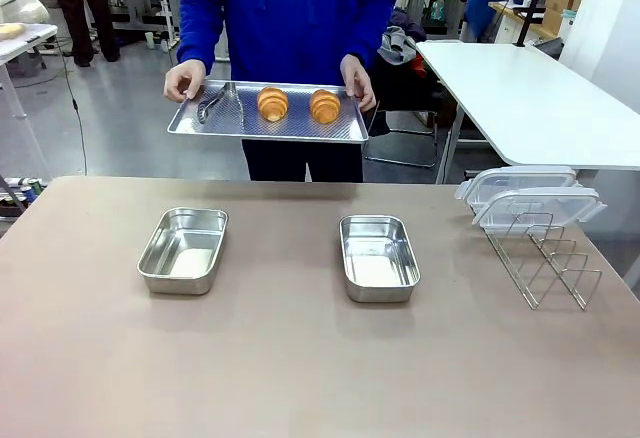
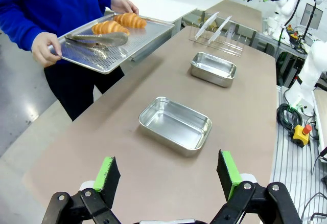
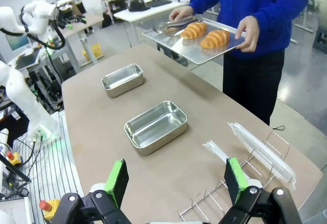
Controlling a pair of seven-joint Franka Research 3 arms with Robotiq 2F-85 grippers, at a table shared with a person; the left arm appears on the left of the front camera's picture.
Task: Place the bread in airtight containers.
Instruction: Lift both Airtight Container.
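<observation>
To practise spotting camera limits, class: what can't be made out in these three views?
Front view: rear lid, partly hidden by the front lid.
Front view: tongs on the tray, too small to show their shape.
Right wrist view: rack, cut by the bottom edge and partly behind the right tool.
All views: undersides of the croissants, against the tray.
Front view: person above the chest, cut by the top edge.

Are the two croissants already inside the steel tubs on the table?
No: both croissants lie on the tray the person holds, and the two tubs stand empty.
</observation>
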